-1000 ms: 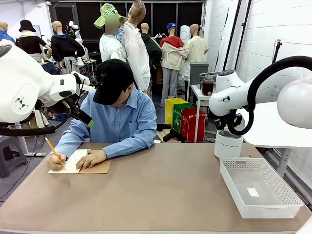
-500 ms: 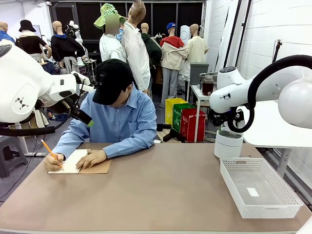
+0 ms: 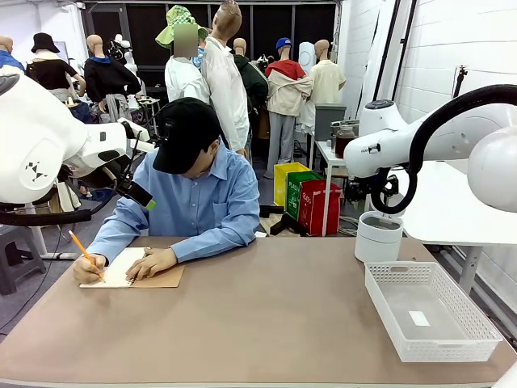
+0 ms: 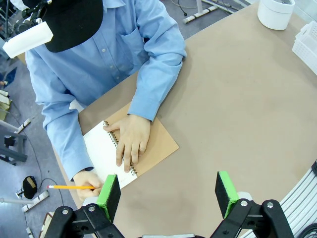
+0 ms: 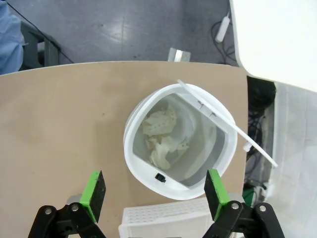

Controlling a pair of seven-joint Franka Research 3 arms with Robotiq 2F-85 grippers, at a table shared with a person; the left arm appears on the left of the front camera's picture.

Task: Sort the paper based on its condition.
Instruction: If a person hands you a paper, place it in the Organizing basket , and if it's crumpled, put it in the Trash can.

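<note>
Crumpled white paper lies at the bottom of a round white bin, whose lid stands tilted open. My right gripper hangs open straight above that bin with nothing between its green pads; in the front view this right gripper is a little above the bin. My left gripper is open and empty, high over the table beside the person's notebook. The person rests one hand on the notebook and writes with an orange pencil.
A white mesh basket stands at the table's right front, with a small white patch on its floor. The notebook lies at the far left of the table, under the person's hands. The brown tabletop lies between them.
My right gripper has opened and risen a little above the bin. The person's pencil hand has shifted slightly. The left arm has not moved.
</note>
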